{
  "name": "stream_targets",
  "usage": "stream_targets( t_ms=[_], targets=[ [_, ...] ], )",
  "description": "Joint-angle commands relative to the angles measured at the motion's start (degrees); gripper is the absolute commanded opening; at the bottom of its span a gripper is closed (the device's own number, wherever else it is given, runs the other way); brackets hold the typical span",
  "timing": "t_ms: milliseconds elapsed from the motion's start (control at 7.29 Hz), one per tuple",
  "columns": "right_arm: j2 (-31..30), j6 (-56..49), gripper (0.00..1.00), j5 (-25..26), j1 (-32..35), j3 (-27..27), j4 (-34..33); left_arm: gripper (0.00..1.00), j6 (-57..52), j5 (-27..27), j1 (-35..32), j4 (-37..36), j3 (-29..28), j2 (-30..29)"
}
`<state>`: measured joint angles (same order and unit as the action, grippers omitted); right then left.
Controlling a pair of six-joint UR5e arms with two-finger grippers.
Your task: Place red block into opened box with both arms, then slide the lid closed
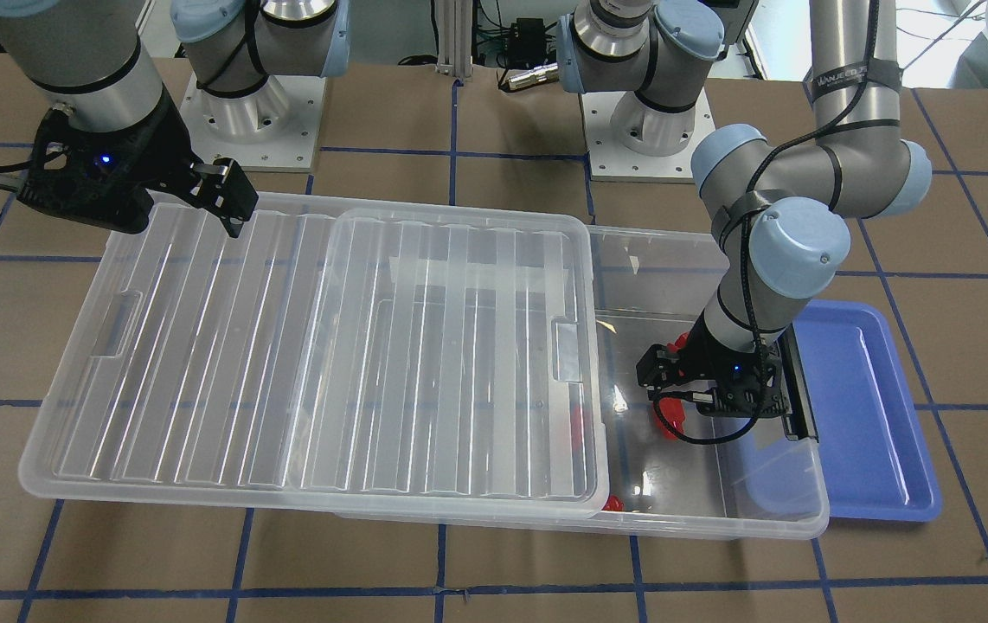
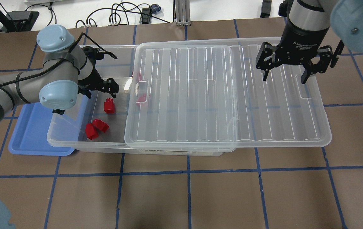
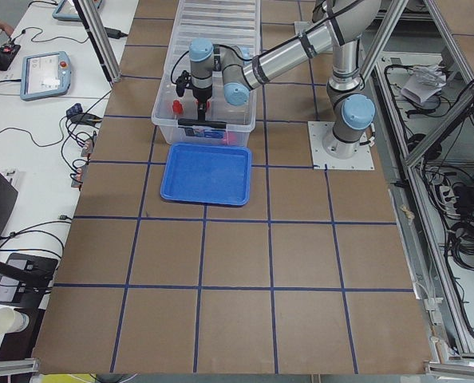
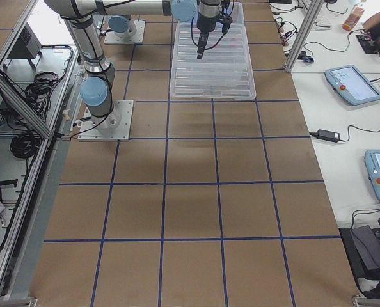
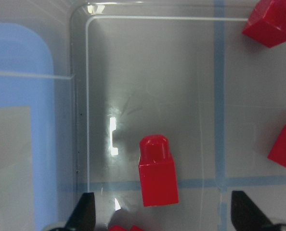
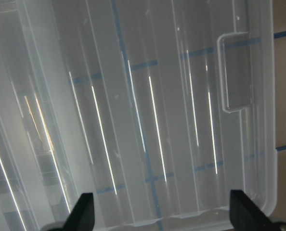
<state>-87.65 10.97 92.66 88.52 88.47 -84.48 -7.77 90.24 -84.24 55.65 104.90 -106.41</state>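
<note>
The clear box (image 2: 168, 152) lies across the table with its ribbed lid (image 2: 226, 95) slid toward my right, leaving the left end uncovered. Three red blocks lie in that uncovered end. One red block (image 2: 108, 106) (image 5: 157, 175) sits on the floor just under my left gripper (image 2: 100, 91) (image 5: 164, 211), which is open and holds nothing. Two more red blocks (image 2: 96, 128) rest near the front wall, and red shapes show through the lid's edge. My right gripper (image 2: 284, 78) (image 6: 162, 216) hovers open above the lid near its handle recess (image 6: 235, 72).
A blue tray (image 2: 32, 133) (image 1: 875, 415) sits tucked under the box's left end. The box's black latch bar (image 1: 797, 389) is at that short end. Brown table with blue grid tape surrounds the box. Tablets and cables line the side benches.
</note>
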Motion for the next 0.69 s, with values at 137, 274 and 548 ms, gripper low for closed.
stream_targets(
  t_ms=[137,274,548],
  targets=[
    [0.3,-10.4,1.0,0.0,-13.6,0.6,0.7,1.0,0.1,1.0,-0.5,21.4,-12.6,5.6],
    [1.4,-11.8,1.0,0.2,-17.9,0.8,0.5,1.0,0.0,0.8,-0.5,32.3,-19.7,7.7],
    [5.1,-24.3,1.0,1.3,-23.4,1.2,-3.7,1.0,-1.3,0.1,-0.6,38.7,-25.9,11.0]
  ],
)
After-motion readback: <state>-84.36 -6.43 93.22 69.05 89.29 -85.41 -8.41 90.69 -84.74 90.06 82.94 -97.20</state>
